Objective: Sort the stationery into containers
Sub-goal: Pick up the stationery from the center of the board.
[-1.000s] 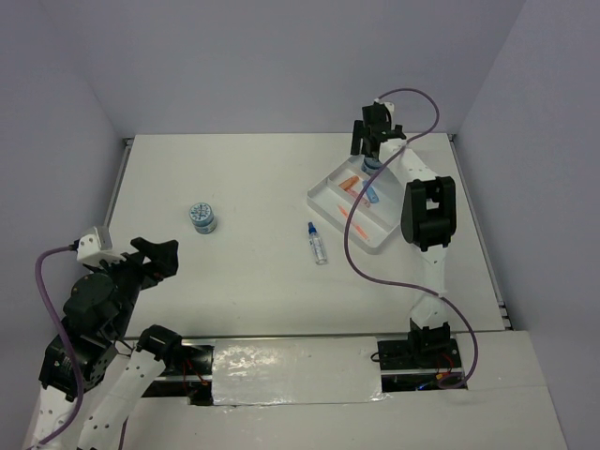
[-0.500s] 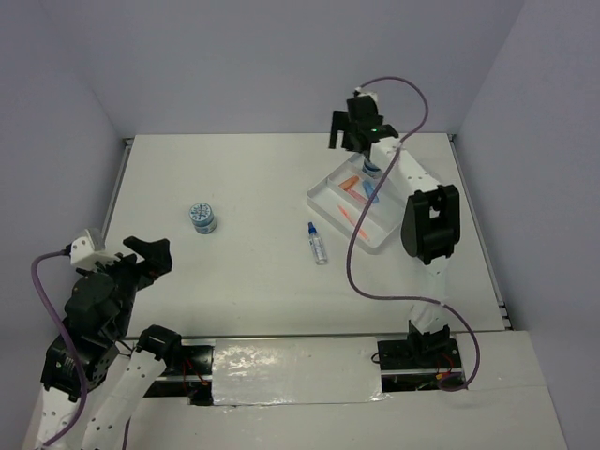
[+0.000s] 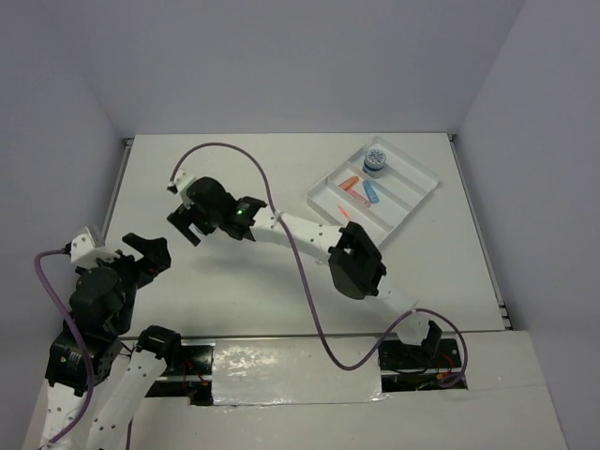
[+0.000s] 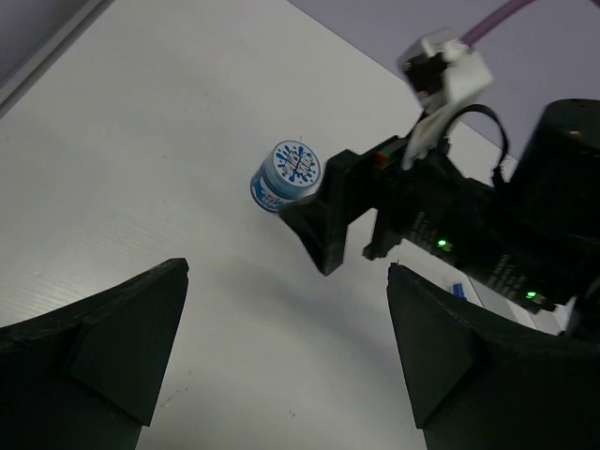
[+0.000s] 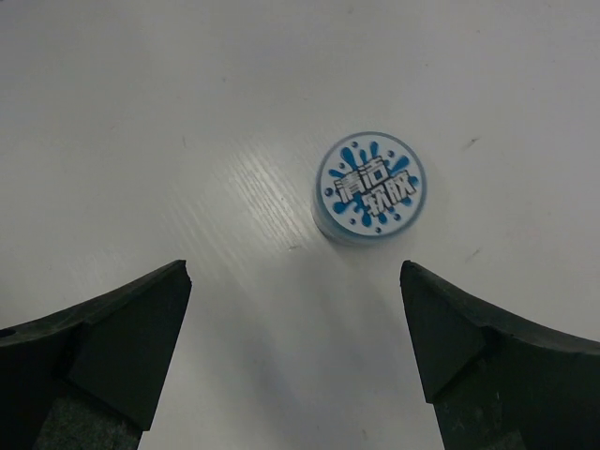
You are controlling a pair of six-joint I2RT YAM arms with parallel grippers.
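A round blue-patterned tub [image 5: 369,189] stands on the white table, just ahead of my right gripper [image 5: 293,269], which is open and empty above it. In the top view the right arm reaches far left and its gripper [image 3: 185,225] hides this tub. The left wrist view shows the tub [image 4: 286,175] beside the right gripper's finger [image 4: 319,225]. My left gripper [image 3: 150,250] is open and empty at the near left. The white divided tray [image 3: 412,192] at the back right holds a second tub [image 3: 375,161], an orange capsule [image 3: 349,183], a blue capsule [image 3: 372,194] and an orange pen [image 3: 345,214].
The right arm's links [image 3: 352,262] and purple cable [image 3: 225,147] stretch across the table's middle and cover where the bottle lay; only a blue bit [image 4: 457,289] shows. Grey walls enclose the table on three sides.
The right arm has swung from over the tray at the back right across to the left, and its gripper now hangs over the loose tub. The left gripper has barely moved.
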